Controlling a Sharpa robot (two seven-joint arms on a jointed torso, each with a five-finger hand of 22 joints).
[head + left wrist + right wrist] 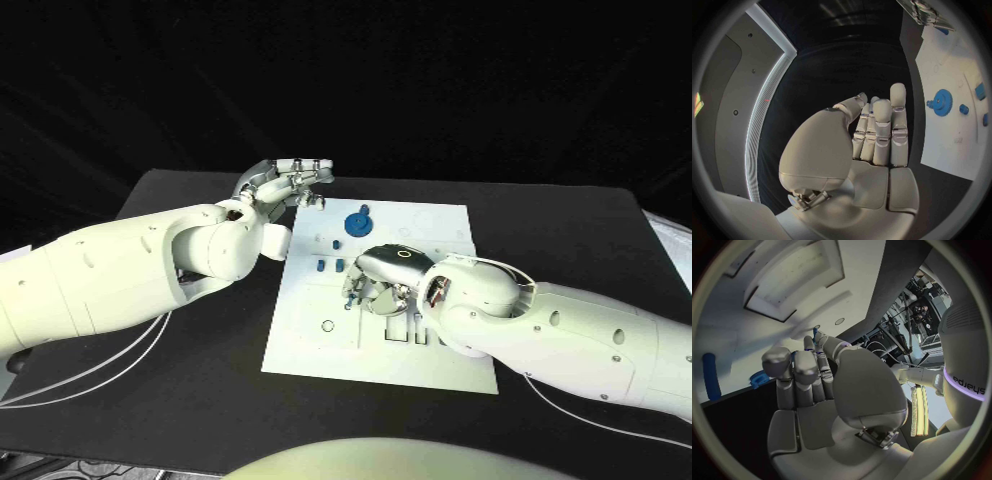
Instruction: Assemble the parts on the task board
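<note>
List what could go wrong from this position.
1. The right hand is above the task board and its small blue parts; a careless finger could knock one out of place.
2. From the head view that hand hides what lies under it, so any grasp there is hard to check.
3. The left hand sits at the board's far corner, close to the blue gear; a sweep inward might shove it.

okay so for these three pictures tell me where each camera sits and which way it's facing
Head view: on the robot's head, looking down at the black table and white board; both white arms show.
Left wrist view: behind the left hand, facing past its fingers along the board's edge.
Right wrist view: behind the right hand, close over the board.
Shared: head and left wrist views both show the blue gear.
</note>
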